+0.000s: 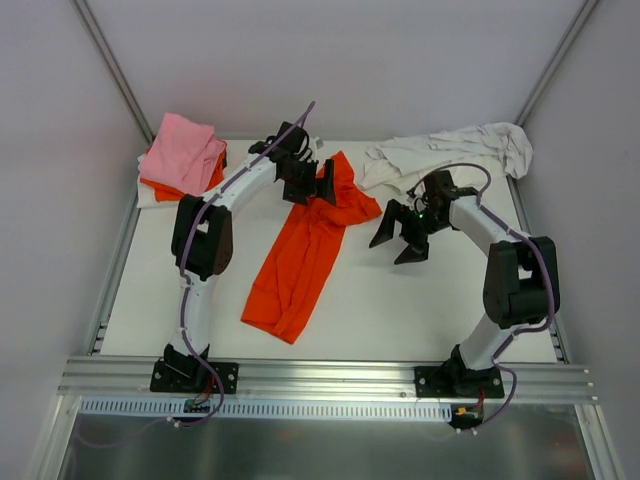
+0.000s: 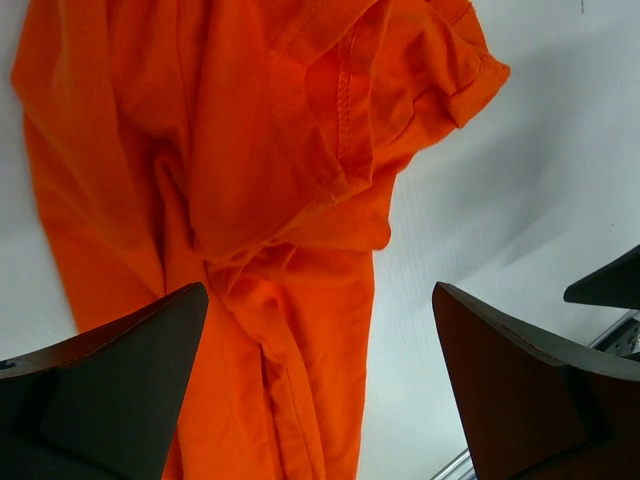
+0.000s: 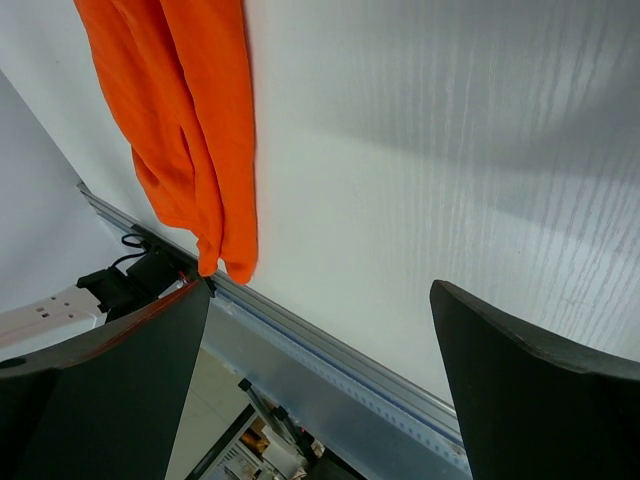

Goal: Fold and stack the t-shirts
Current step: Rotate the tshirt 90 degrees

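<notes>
A bright orange t-shirt (image 1: 305, 255) lies crumpled in a long strip down the middle of the table; its folds fill the left wrist view (image 2: 250, 200) and its lower end shows in the right wrist view (image 3: 190, 130). My left gripper (image 1: 312, 184) hovers open over the shirt's upper end, holding nothing. My right gripper (image 1: 400, 236) hangs open above bare table to the right of the shirt. A pink t-shirt (image 1: 183, 150) lies on another orange one (image 1: 165, 186) at the back left. A white t-shirt (image 1: 450, 152) is bunched at the back right.
Beneath the back-left pile a bit of white cloth (image 1: 148, 196) shows. A metal rail (image 1: 330, 378) runs along the table's near edge, with both arm bases on it. Grey walls close in the sides and the back.
</notes>
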Robot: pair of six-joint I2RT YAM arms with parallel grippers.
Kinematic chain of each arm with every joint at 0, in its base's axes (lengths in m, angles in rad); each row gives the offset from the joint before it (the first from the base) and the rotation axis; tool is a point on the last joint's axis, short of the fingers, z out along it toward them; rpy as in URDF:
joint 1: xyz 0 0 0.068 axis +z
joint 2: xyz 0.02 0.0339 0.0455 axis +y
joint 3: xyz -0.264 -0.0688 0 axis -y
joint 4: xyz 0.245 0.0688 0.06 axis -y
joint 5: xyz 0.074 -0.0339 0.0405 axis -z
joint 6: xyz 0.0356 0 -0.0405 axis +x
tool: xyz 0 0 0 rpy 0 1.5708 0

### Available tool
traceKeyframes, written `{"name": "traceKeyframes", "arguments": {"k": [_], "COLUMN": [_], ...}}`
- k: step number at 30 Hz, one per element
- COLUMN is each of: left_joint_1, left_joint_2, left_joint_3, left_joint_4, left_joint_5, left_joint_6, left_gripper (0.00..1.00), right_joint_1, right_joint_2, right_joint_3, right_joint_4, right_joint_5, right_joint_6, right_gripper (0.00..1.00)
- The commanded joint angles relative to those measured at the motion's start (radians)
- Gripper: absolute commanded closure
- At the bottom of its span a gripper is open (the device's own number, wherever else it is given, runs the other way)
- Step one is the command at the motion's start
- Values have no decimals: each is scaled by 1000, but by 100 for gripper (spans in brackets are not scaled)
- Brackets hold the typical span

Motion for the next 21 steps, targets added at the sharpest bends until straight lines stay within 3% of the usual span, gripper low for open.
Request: {"name": "traceKeyframes", "arguments": {"k": [1,14,21], "left_joint_1": [-6,-16,-29], "left_joint_2": [31,97,117], "left_joint_3": [78,158,180], "left_joint_4": [34,80,22], "left_joint_5": [68,33,-104], "left_joint_6": [-8,116,224], "left_gripper": [1,3,14], "right_joint_1": [5,5,3], "right_joint_2": [39,56,53], "right_joint_3": [91,115,129], "right_joint_4": [-26,-44,-56], "right_joint_5": [14,-24,-46], "right_joint_6": [-30,-39,-39], "right_gripper": [0,1,1]}}
